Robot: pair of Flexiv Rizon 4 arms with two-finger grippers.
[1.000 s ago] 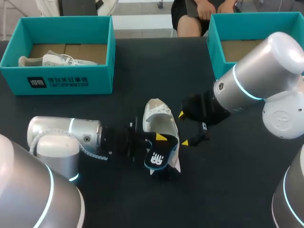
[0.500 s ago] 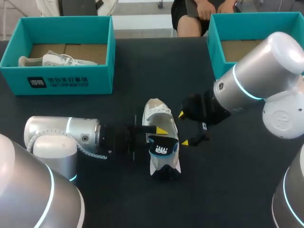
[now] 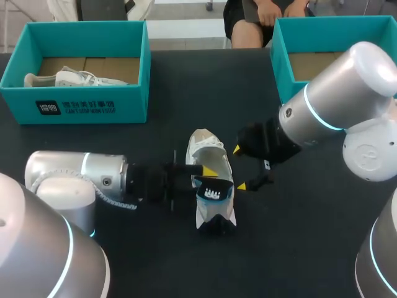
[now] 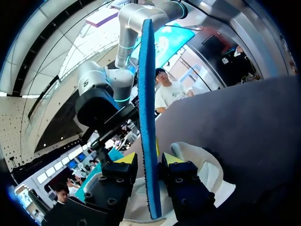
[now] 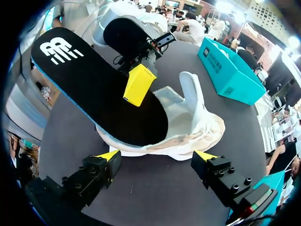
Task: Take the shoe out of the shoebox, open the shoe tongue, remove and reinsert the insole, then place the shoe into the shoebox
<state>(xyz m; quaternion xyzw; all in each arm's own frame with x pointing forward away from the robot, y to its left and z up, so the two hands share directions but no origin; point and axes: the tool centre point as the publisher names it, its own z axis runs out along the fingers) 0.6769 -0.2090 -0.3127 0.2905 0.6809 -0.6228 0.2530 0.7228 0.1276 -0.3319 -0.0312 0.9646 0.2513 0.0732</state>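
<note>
Pointing away lengthwise, shoe (image 3: 208, 150), insole (image 3: 211, 194) tilted up

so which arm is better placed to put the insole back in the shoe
Left. The left hand is shut on the black blue-edged insole, one end in the white lace-up shoe. The right hand is open beside the shoe.

I see open black table (image 3: 205, 87) between the left teal cardboard shoebox (image 3: 133, 99) and the right teal shoebox (image 3: 282, 68), but the white sneaker (image 3: 208, 149), its raised black foam insole (image 3: 211, 194), my left gripper (image 3: 208, 179) and right gripper (image 3: 240, 167) crowd the middle.
</note>
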